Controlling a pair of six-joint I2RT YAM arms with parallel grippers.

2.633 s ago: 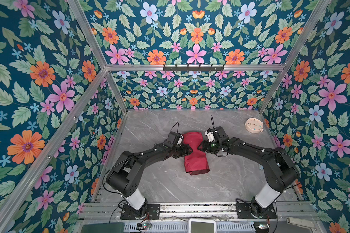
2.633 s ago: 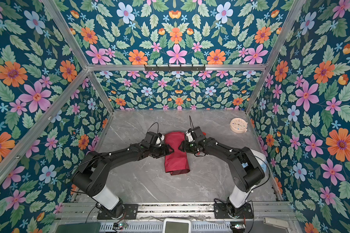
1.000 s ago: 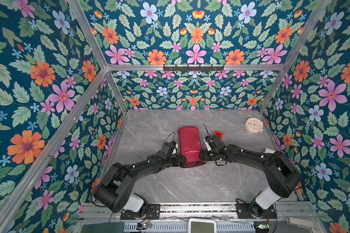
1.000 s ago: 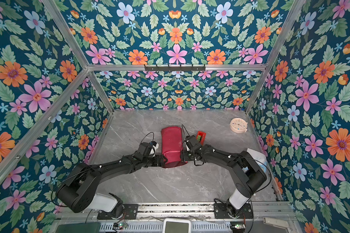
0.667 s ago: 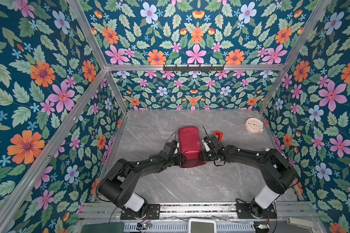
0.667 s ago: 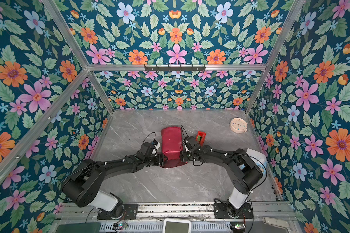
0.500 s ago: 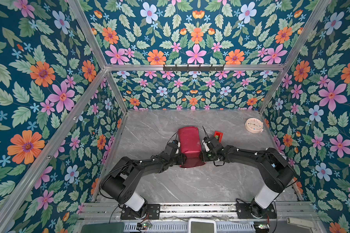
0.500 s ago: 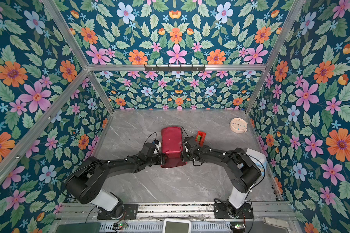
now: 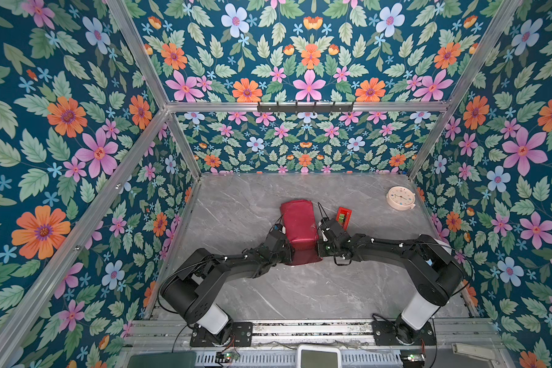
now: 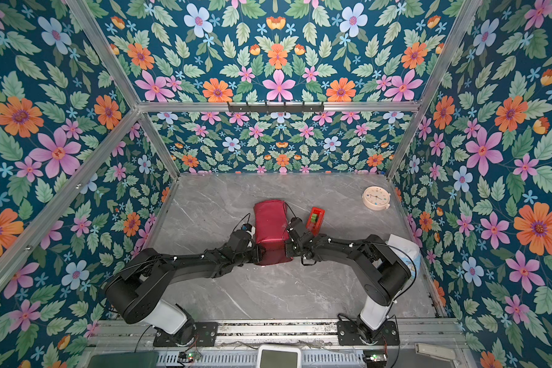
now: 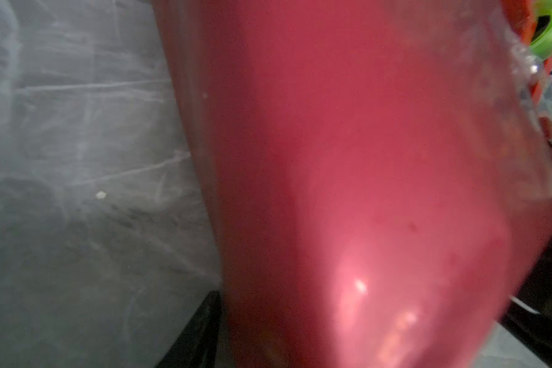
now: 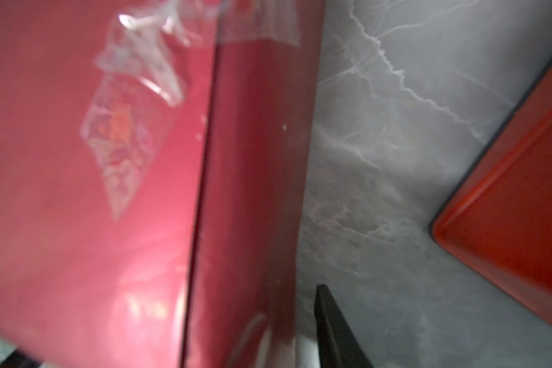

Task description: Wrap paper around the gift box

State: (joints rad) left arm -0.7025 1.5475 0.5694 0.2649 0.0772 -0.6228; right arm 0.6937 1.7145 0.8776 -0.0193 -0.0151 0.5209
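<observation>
left claw point(image 9: 288, 252) and right claw point(image 9: 321, 249) flank the near end of the paper point(image 9: 299, 223); whether they grip it or stand apart cannot be told. the gift box lies hidden inside, at the middle of the counter point(image 9: 300, 293). a lopsided pinch could tear the paper's loose near end or drag it into the tape dispenser point(image 9: 344, 217).

1. One sheet of red paper point(image 9: 300, 224), folded into one parcel, on one grey marbled worktop point(image 9: 300, 293).
2. One red tape dispenser point(image 9: 344, 216), with one green tape roll point(image 11: 545, 32).
3. One round cream clock point(image 9: 401, 198).
4. Two black robot arms: left arm point(image 9: 236, 263), right arm point(image 9: 395, 248).
5. Two hands: left hand point(image 9: 289, 251), right hand point(image 9: 320, 250).
6. One black hook rail point(image 9: 305, 107) on the back wall.
7. One small white device point(image 9: 320, 357) with a grey screen.
</observation>
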